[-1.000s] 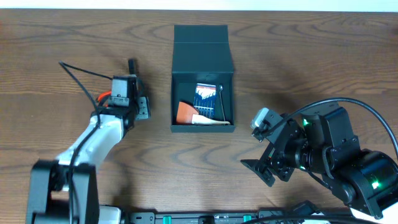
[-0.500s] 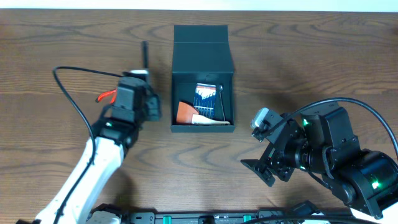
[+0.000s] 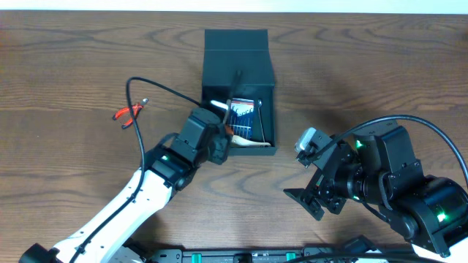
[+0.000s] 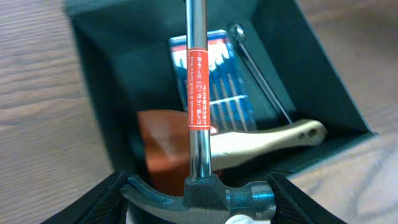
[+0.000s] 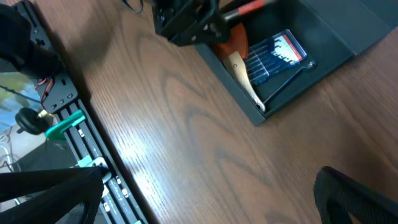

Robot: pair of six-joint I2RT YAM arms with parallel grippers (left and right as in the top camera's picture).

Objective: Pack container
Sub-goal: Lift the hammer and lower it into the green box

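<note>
The dark teal-black container (image 3: pixel 238 62) stands open at the back middle of the table, flap lid lying back. Inside are a blue packet of bits (image 3: pixel 242 117), an orange scraper with a pale handle (image 4: pixel 163 138) and a thin metal wrench (image 4: pixel 258 74). My left gripper (image 3: pixel 216 146) is shut on the head of a steel hammer (image 4: pixel 199 137), at the container's front left corner. The hammer's chrome shaft with a red label reaches over the container. My right gripper (image 3: pixel 314 175) is open and empty, to the right of the container (image 5: pixel 323 37).
Red-handled pliers (image 3: pixel 129 112) lie on the wood table left of the container, near the left arm's cable. A black rail with green clips (image 5: pixel 74 118) runs along the table's front edge.
My left arm has swung from the left side of the table to the container, carrying the hammer. The pliers are now uncovered on the table. The right arm has not moved.
</note>
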